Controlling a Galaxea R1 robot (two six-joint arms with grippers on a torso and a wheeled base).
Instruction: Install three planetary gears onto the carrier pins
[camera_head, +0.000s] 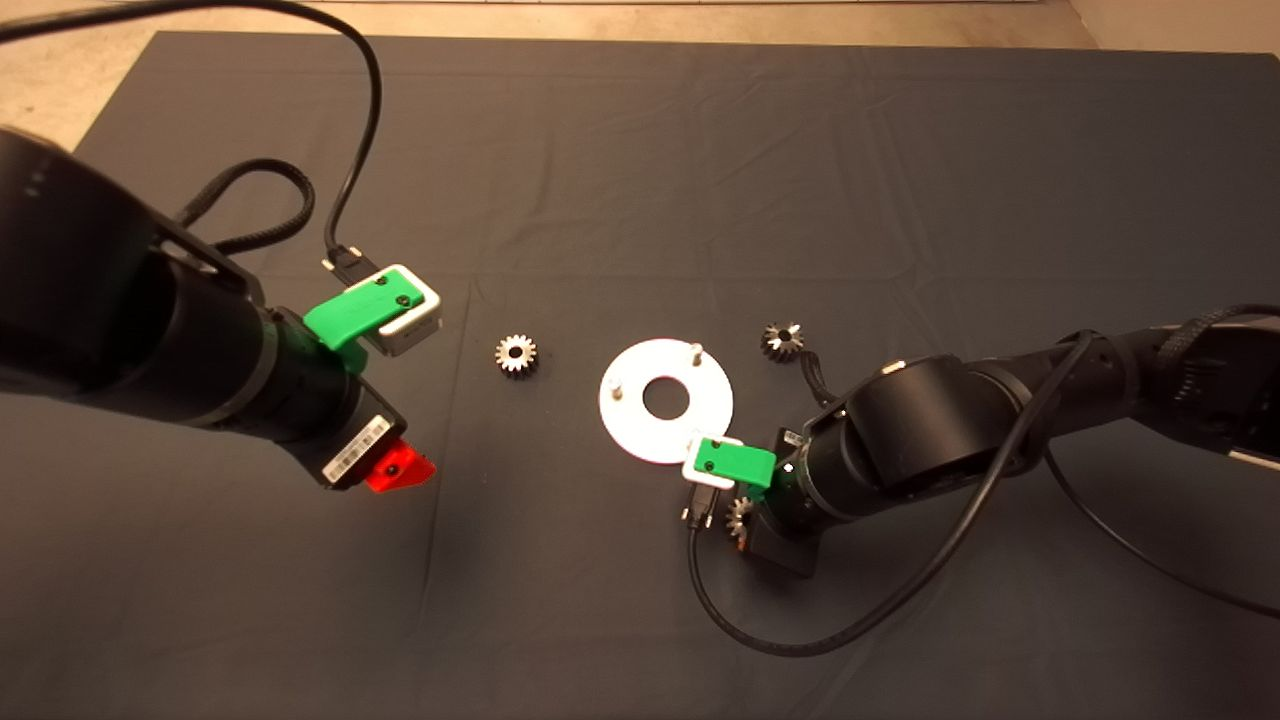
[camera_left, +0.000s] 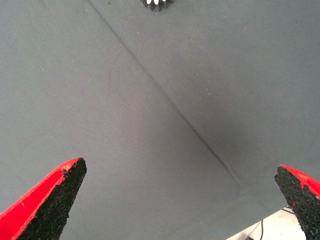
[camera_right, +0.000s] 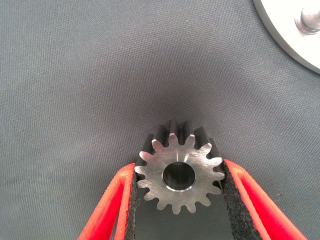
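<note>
A: Where is the right gripper (camera_right: 179, 200), and what does it have?

B: It is over the mat (camera_head: 640, 150), just beside the near edge of the disc (camera_head: 630, 425). Its two red fingers (camera_right: 252, 202) are closed narrow on one gear (camera_right: 179, 172). The black pads press the teeth from both sides, and the flat face with the centre hole looks toward the wrist camera. In the head view this gear (camera_head: 739, 516) shows a little under the green part of the gripper.

A: And the other gears?

B: One gear (camera_head: 516, 354) lies flat on the mat between the left gripper (camera_head: 400, 470) and the disc. Another gear (camera_head: 782, 341) lies on the far right side of the disc, close to it but not touching.

A: The pins?

B: Two pins (camera_head: 696, 350) stand upright on the disc with nothing on them. A third one I cannot see in the head view.

A: The left gripper?

B: It hangs over bare mat, well apart from the disc, with its fingers (camera_left: 55, 200) spread wide and holding nothing.
</note>
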